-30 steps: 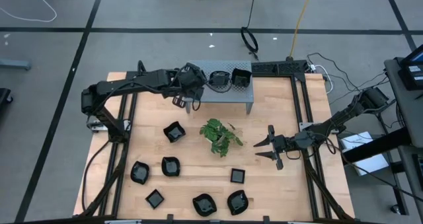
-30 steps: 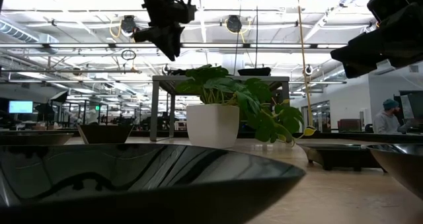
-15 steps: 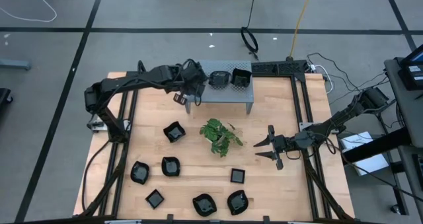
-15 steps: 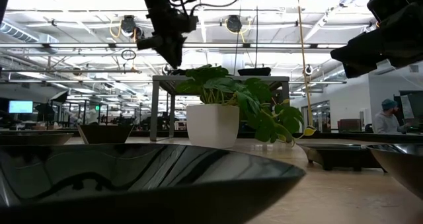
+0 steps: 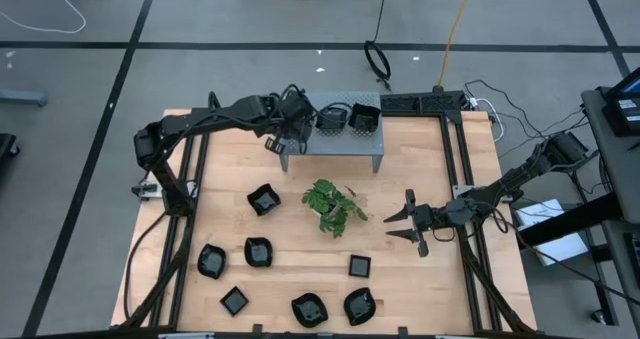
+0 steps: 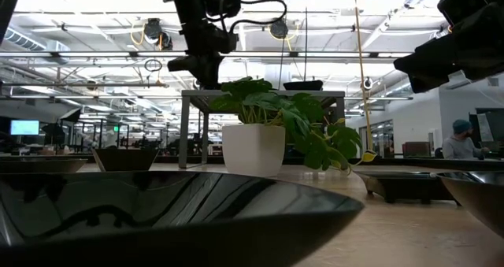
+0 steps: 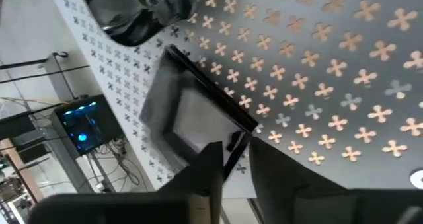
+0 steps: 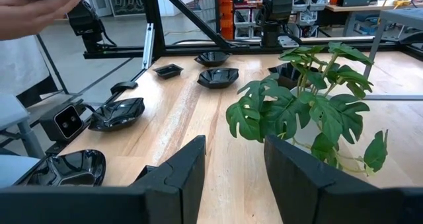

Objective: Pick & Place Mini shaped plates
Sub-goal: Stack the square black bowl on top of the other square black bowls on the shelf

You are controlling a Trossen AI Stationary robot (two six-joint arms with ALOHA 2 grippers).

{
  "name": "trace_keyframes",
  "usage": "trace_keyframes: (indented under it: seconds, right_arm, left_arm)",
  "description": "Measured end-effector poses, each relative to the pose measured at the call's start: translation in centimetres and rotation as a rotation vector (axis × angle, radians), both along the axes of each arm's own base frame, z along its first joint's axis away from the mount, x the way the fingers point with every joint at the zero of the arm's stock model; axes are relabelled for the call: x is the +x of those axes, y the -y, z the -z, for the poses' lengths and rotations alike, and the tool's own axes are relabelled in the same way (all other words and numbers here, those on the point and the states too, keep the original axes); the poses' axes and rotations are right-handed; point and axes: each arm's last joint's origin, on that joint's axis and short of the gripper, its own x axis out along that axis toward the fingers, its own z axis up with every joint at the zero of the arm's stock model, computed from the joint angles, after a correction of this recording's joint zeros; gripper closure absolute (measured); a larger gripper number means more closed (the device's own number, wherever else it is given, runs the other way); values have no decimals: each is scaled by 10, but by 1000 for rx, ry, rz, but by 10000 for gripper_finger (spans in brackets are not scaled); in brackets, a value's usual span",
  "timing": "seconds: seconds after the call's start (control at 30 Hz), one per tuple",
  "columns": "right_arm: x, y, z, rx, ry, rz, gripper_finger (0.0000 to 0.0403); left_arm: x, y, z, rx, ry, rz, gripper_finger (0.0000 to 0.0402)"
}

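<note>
The left claw hovers at the 9 o'clock end of the grey perforated stand, which sits at 12 o'clock on the counter. In the left wrist view its fingers are pinched nearly closed on the thin rim of a square mini plate, held tilted above the stand's perforated top. Two more plates already sit on the stand, toward 3 o'clock from the claw. The move ahead turns on this: the free deck lies directly under and just to 3 o'clock of the held plate, short of the wavy plate, so lowering it flat there looks right. Seven other plates lie across the counter from 9 to 6 o'clock, past the leafy plant. The right claw waits at 3 o'clock, partly open and empty.
</note>
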Motion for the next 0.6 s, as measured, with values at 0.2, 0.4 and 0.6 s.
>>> trace_keyframes:
  seconds: [0.2,0.4,0.6]
  right_arm:
    - [0,0,0,-2,-4,0,261]
    - [0,0,0,-2,-4,0,261]
    - [0,0,0,-2,-3,0,261]
  left_arm:
    - [0,0,0,-16,20,-8,393]
    - [0,0,0,-13,10,7,386]
    - [1,4,-1,14,-2,11,389]
